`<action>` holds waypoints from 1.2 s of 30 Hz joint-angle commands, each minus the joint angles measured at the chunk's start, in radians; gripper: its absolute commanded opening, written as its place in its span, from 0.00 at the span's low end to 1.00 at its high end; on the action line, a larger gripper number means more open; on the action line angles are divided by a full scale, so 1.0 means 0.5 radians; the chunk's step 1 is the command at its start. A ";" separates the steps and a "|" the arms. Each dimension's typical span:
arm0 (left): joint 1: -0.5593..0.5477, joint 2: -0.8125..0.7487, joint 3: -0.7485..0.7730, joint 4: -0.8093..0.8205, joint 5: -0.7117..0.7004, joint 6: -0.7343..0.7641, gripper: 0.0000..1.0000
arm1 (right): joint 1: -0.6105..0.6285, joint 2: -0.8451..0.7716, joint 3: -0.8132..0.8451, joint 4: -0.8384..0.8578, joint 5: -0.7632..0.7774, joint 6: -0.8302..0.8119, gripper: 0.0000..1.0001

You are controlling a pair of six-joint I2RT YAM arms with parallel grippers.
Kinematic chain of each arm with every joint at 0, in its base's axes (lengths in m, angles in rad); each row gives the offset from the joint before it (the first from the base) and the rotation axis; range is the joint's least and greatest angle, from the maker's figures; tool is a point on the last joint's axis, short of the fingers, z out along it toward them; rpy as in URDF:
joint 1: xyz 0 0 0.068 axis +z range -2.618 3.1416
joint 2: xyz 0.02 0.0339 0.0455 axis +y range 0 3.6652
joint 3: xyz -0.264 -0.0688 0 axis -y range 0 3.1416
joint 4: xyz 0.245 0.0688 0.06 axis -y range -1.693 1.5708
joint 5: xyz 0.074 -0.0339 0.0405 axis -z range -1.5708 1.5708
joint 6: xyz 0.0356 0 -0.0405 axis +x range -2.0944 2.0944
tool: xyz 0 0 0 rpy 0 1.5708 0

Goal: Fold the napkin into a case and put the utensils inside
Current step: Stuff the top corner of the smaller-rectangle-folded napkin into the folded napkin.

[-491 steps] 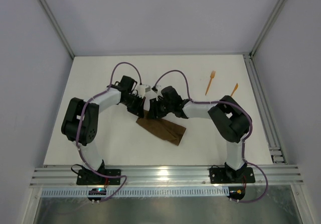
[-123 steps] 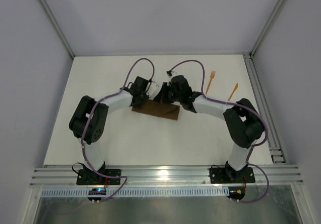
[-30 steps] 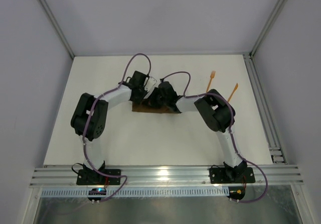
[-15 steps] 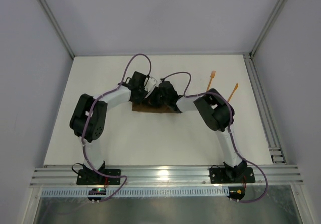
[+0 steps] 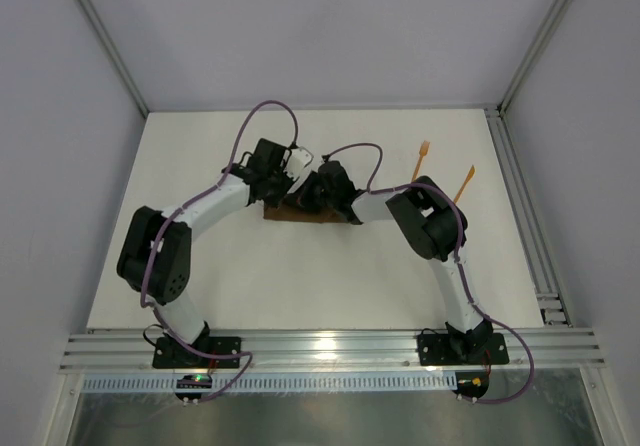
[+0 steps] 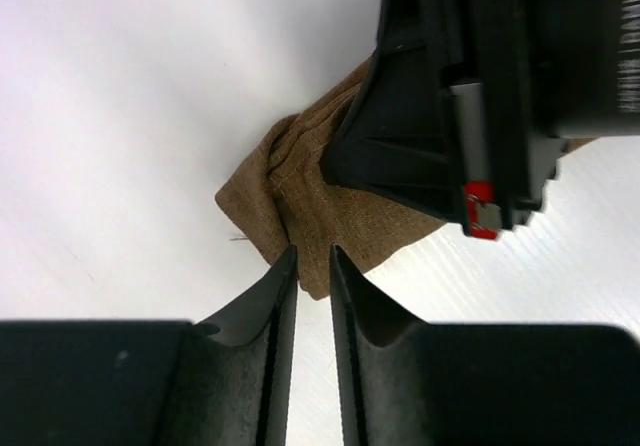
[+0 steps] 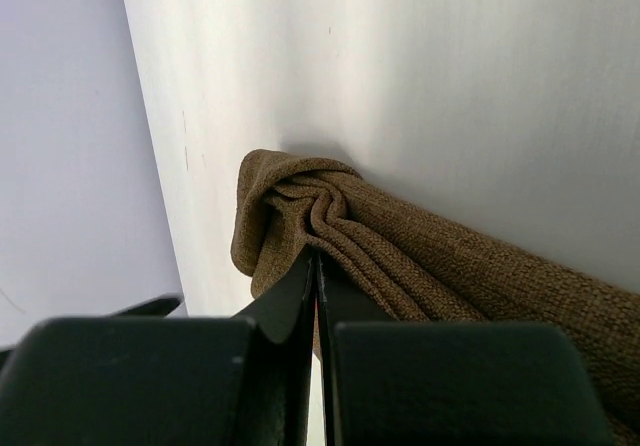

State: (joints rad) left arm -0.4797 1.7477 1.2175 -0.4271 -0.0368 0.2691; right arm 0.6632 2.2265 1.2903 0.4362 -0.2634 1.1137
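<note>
Two utensils (image 5: 421, 162) lie past the case's (image 6: 300, 186) right end; my narrowly parted left gripper (image 6: 313, 256) and closed right gripper (image 7: 316, 256) crowd its left.

The napkin (image 5: 310, 217) lies left of and nearer than the utensils (image 5: 421, 162).

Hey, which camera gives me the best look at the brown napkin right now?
Right wrist: the napkin is close, its bunched end and weave clear. Left wrist shows only one end, partly behind the right gripper. The top view shows just a dark strip, mostly covered.
</note>
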 commanded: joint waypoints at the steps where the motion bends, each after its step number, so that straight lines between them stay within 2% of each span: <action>1: -0.013 -0.084 0.001 -0.057 0.172 -0.050 0.19 | -0.013 -0.004 -0.010 0.076 0.063 -0.006 0.03; 4: -0.013 0.102 -0.023 -0.063 0.175 -0.044 0.10 | -0.013 -0.014 -0.001 0.060 0.048 -0.022 0.03; 16: 0.116 0.413 0.007 0.001 0.236 -0.121 0.12 | -0.071 -0.084 0.082 -0.145 -0.084 -0.285 0.04; 25: 0.125 0.450 0.010 -0.011 0.245 -0.115 0.09 | -0.194 -0.458 -0.261 -0.415 -0.041 -0.601 0.07; 32: 0.128 0.453 0.001 -0.005 0.233 -0.112 0.09 | -0.393 -0.655 -0.751 -0.320 -0.038 -0.611 0.08; 36: 0.125 0.453 0.001 -0.002 0.221 -0.100 0.09 | -0.498 -0.777 -0.807 -0.369 -0.010 -0.699 0.11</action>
State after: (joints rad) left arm -0.4305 1.9068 1.2488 -0.4007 0.1009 0.2165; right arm 0.4488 1.8885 0.9066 0.3012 -0.3099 0.8318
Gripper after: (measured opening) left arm 0.092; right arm 0.105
